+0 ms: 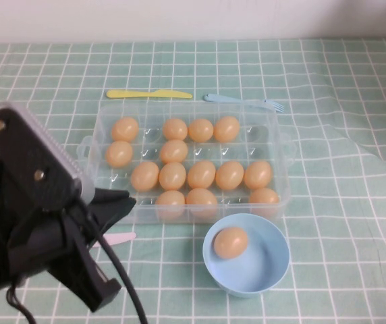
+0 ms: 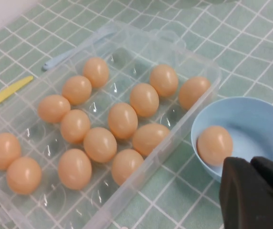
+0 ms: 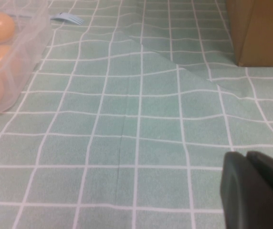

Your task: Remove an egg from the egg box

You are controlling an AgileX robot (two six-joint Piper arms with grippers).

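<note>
The clear egg box (image 1: 92,144) stands mid-table and holds several orange-tan eggs; it also shows in the left wrist view (image 2: 199,66). One egg (image 1: 231,242) lies in a light blue bowl (image 1: 264,264) just in front of the box's near right corner, and both show in the left wrist view, egg (image 2: 215,144) and bowl (image 2: 256,119). My left gripper (image 1: 127,201) is shut and empty, raised near the box's near left corner; in its wrist view (image 2: 251,162) it hangs beside the bowl. My right gripper (image 3: 246,157) is shut and empty over bare cloth to the right of the box, outside the high view.
A yellow plastic knife (image 1: 149,94) and a blue fork (image 1: 243,100) lie behind the box. A pale pink utensil tip (image 1: 120,238) shows under my left arm. A cardboard box (image 3: 260,28) stands far right. The green checked cloth has a fold (image 1: 341,121).
</note>
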